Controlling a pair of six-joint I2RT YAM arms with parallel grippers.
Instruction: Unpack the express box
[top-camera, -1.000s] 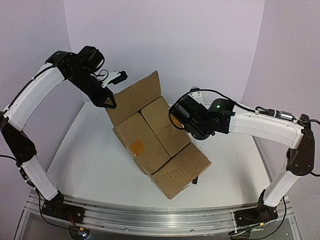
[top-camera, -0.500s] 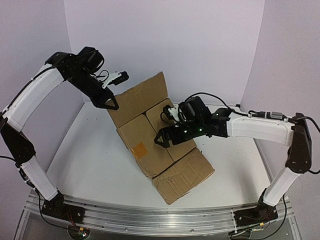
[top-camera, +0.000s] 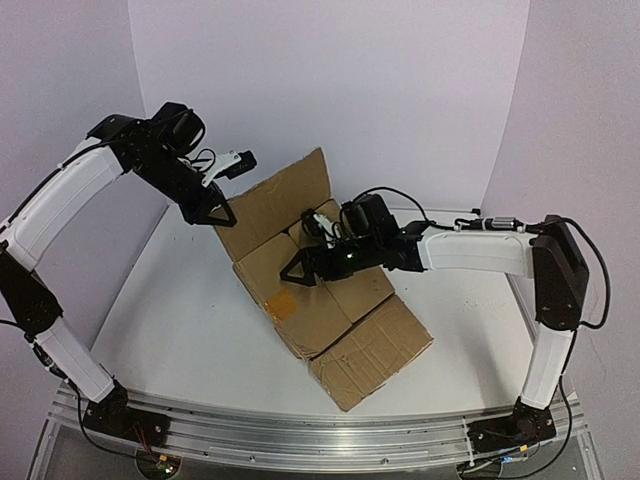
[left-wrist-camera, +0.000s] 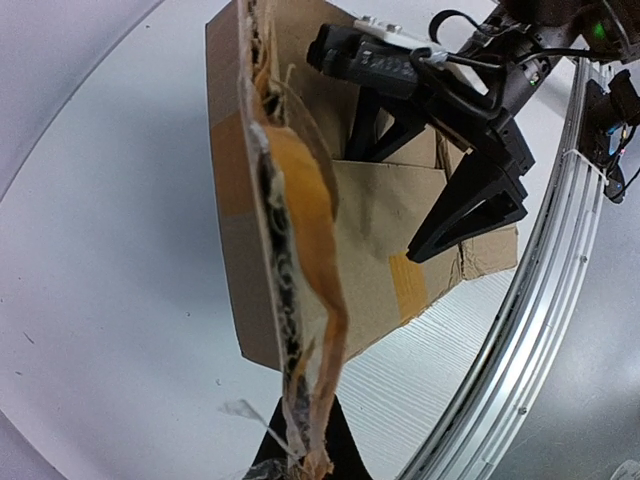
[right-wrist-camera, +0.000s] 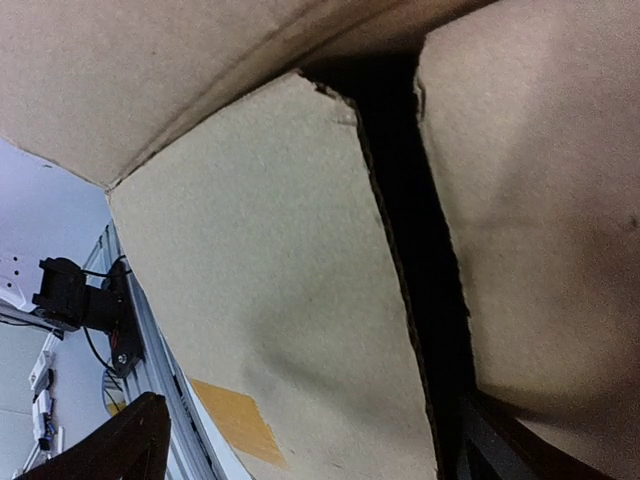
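Box: the express box (top-camera: 345, 335) sits centred on the tabletop (top-camera: 170, 330), far flap (top-camera: 280, 195) raised.
Left: the left end effector (top-camera: 214, 210) still pinches that flap's edge.
Right: the right end effector (top-camera: 300, 272), fingers spread, has swept across onto the inner flaps (top-camera: 310, 305).
Meaning: inner flaps look next to open.

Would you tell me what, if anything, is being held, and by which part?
The left end effector grips the express box by its raised flap's edge; the right end effector holds nothing.

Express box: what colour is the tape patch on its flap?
Express box tape patch: orange; top external view.
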